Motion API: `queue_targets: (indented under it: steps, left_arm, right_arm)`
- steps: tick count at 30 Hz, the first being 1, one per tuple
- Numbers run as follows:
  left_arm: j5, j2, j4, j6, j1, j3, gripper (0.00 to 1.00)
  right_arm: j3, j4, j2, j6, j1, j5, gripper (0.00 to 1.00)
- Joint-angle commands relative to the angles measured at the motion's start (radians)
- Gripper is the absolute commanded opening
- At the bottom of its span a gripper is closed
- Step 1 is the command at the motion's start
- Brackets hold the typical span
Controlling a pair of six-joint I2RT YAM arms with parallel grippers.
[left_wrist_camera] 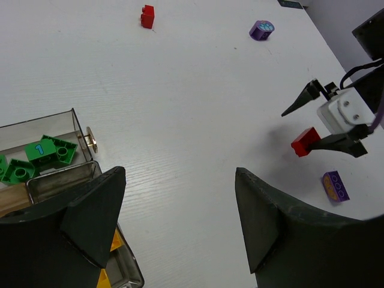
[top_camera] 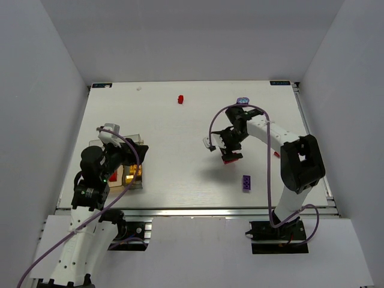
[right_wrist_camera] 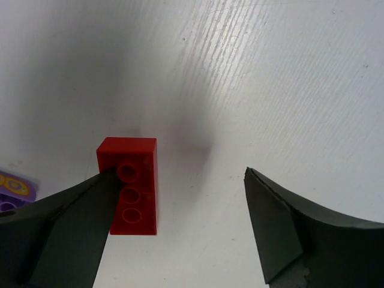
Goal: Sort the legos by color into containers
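A red rectangular plastic brick [right_wrist_camera: 128, 186] lies on the white table [top_camera: 180, 138], right of centre. One finger of the right gripper [right_wrist_camera: 180, 174] is beside it, jaws spread wide and holding nothing, apparently lining up a grasp. At near left, the left gripper [left_wrist_camera: 180, 174] hangs open and empty by the clear plastic containers [left_wrist_camera: 75, 117], where green bricks [left_wrist_camera: 42, 157] sit.

We log this as a robotics lab test cell. A white worktop [top_camera: 180, 132] is boxed in on three sides by plain pale panels: left wall [top_camera: 36, 96], back wall [top_camera: 192, 36], right wall [top_camera: 354, 96]. Two robot arms, left arm [top_camera: 93, 165] and right arm [top_camera: 303, 165], stand on base plates [top_camera: 279, 231] at the near edge, beside an aluminium rail [top_camera: 198, 211]. Purple cables [top_camera: 269, 186] hang loose. A small dark tag [top_camera: 281, 83] marks the far right corner.
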Motion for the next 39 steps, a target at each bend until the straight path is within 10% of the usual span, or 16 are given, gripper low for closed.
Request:
queue_targets:
  steps: [1, 11, 18, 27, 39]
  left_arm:
    - [-0.005, -0.008, -0.008, -0.001, 0.005, -0.005, 0.84]
    - [0.108, 0.003, 0.033, -0.008, 0.005, -0.028, 0.82]
    - [0.527, 0.200, 0.229, -0.105, -0.006, -0.073, 0.50]
    - [0.569, 0.406, 0.613, -0.540, -0.036, -0.122, 0.82]
    - [0.443, 0.636, 0.457, -0.568, -0.196, 0.070, 0.90]
  right_arm:
    - [0.007, 0.066, 0.010, 0.106, 0.014, -0.027, 0.89]
    - [-0.027, 0.170, 0.007, 0.259, 0.029, -0.040, 0.86]
    - [0.073, 0.164, 0.029, 0.558, 0.041, -0.174, 0.70]
    - [0.057, 0.351, -0.091, 0.831, 0.047, -0.372, 0.71]
    - [0.093, 0.381, -0.143, 0.833, 0.152, -0.293, 0.74]
